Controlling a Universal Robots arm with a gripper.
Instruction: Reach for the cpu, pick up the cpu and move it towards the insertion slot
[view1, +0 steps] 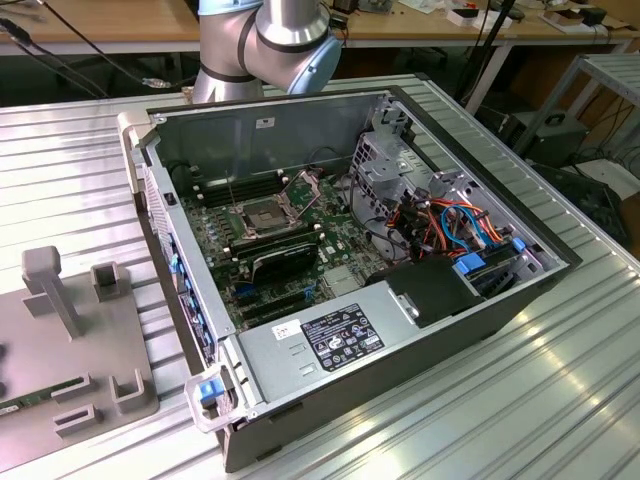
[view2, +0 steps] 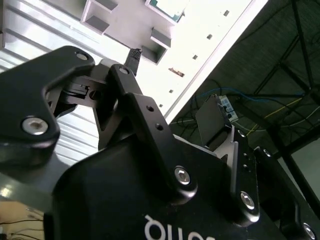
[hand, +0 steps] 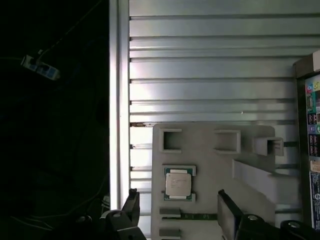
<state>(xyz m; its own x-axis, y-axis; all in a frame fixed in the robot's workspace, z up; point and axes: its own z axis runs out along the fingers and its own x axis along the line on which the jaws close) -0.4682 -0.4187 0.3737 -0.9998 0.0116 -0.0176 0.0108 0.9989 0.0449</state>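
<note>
In the first wrist view the cpu (hand: 178, 183), a small pale square chip, lies flat in a recess of the grey fixture plate (hand: 210, 145). My gripper (hand: 177, 214) hovers over it, open, with one dark fingertip on each side of the chip and nothing between them. The second wrist view shows the gripper's black linkage and one fingertip (view2: 133, 55) above the same plate (view2: 120, 20). In the exterior view the insertion slot (view1: 262, 215) sits on the motherboard inside the open computer case (view1: 452, 338), its metal bracket (view1: 303, 185) hinged up.
The grey fixture plate (view1: 70, 330) with upright posts lies at the exterior view's left, beside the case. The arm (view1: 262, 40) rises behind the case. A power supply (view1: 340, 335) and coloured cables (view1: 455, 225) fill the case's near side. The ribbed table's edge (hand: 119, 100) borders dark floor.
</note>
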